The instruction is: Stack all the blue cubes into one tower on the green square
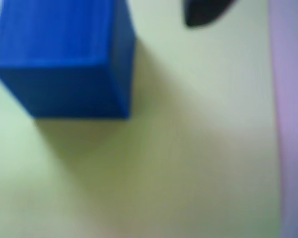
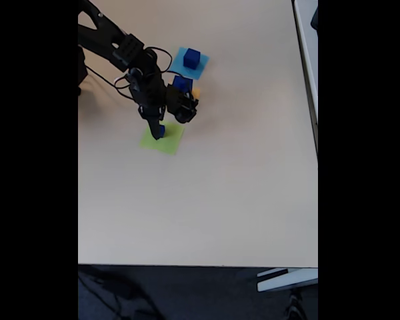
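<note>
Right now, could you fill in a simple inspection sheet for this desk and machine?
Surface: pale beige table, mostly bare.
Job's things: one blue cube at the tool on the green square; another cube on the light blue square; a third cube beside the arm, an orange-yellow square peeking out.
Clutter: nothing seen.
Tool: down on the green square; partly open; closing or not, cannot tell.
Cables: black wires looping along the arm.
Surroundings: dark floor below the table edge.

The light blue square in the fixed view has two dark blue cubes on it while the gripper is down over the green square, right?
Not quite. In the fixed view the light blue square carries one dark blue cube, not two. The gripper is indeed down over the green square.
</note>
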`<state>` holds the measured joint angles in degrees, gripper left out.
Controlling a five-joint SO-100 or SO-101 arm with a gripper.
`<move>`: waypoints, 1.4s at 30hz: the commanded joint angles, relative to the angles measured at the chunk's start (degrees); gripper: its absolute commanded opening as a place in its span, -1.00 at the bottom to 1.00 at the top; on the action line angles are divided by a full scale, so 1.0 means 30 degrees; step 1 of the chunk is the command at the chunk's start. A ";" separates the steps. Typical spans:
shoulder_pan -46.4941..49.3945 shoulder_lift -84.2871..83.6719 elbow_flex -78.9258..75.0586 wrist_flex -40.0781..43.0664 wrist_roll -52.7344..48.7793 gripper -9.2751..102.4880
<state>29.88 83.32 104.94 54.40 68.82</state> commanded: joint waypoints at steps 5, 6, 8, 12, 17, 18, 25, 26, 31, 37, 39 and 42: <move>0.0234 0.0176 0.0088 -0.0293 -0.0645 -0.36; 0.0264 0.0117 0.0088 -0.0322 -0.0732 -0.36; 0.0293 -0.0029 0.0029 -0.0381 -0.0791 -0.36; 0.0234 -0.0234 0.0029 -0.0439 -0.0820 -0.38; 0.0205 -0.0322 0.0059 -0.0439 -0.0791 -0.39; 0.0205 -0.0322 0.0059 -0.0439 -0.0791 -0.39; 0.0146 -0.0322 0.0029 -0.0439 -0.0791 -0.49; 0.0117 -0.0322 0.0029 -0.0439 -0.0791 -0.52; 0.0088 -0.0352 -0.0117 -0.0439 -0.0996 -0.77; -0.0088 0.0527 -0.0527 -0.0029 -0.1318 -0.84; -0.0234 0.1318 -0.0762 0.0645 -0.1143 -0.84; -0.0586 0.2695 -0.2139 0.3047 -0.0615 -0.84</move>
<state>29.18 84.11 104.41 58.27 65.74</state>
